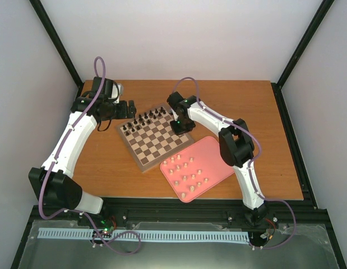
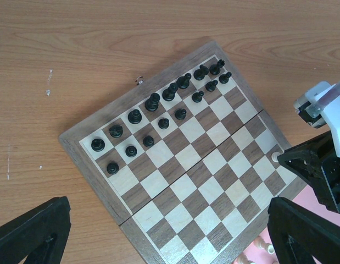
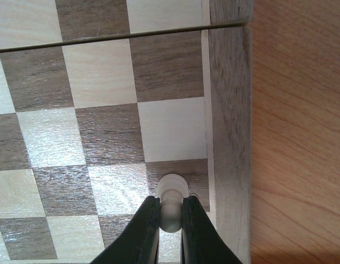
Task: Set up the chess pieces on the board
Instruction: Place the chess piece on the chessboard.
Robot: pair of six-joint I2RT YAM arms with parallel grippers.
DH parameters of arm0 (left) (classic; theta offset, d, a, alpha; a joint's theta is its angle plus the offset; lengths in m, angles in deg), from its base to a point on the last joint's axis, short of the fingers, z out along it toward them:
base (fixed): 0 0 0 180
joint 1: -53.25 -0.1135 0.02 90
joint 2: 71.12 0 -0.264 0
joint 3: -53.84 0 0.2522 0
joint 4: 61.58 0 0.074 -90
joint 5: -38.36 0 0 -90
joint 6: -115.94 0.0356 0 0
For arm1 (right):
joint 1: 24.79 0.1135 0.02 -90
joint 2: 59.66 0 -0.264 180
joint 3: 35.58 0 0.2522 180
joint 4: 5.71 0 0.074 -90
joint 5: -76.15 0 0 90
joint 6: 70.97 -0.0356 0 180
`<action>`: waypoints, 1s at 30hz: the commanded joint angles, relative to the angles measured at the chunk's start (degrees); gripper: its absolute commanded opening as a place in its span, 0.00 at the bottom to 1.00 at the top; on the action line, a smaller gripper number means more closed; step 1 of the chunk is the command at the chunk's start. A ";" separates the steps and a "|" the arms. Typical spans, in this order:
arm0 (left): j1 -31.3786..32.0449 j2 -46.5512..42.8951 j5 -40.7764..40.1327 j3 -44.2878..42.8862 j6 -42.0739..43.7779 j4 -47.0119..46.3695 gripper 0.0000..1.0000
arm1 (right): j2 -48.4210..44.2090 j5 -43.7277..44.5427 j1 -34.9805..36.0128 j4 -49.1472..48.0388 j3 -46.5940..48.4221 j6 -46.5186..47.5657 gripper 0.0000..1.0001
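Here, one pale piece (image 3: pixel 171 201) is held pinched between the narrowed fingers (image 3: pixel 145 234) of the right gripper (image 3: pixel 171 220) over a dark square (image 3: pixel 198 171) at the border of the board (image 3: pixel 230 137), to be set down upright and released next, while the left gripper (image 2: pixel 167 220) is kept spread wide and empty.

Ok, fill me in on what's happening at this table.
The right gripper is shut on one pale piece, holding it upright over a dark square at the edge of the board. The left gripper hovers open by the board's left corner, holding nothing. The black pieces stand in two rows along one side. The other pale pieces sit on the pink tray beside the board.
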 commanded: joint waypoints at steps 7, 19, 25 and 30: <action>-0.37 0.01 0.03 -0.65 1.03 0.89 1.00 | 0.84 1.82 0.01 0.93 1.17 0.51 0.07; -0.37 0.10 0.13 -0.46 0.99 0.85 1.00 | 0.80 2.53 -0.01 0.93 1.29 0.26 0.09; -0.37 0.46 0.50 -0.54 0.92 0.64 1.00 | 0.73 1.67 -0.01 0.87 1.22 0.35 0.29; -0.35 0.71 0.74 -0.63 0.90 0.55 1.00 | -0.58 0.41 -0.01 -0.12 0.15 1.34 0.46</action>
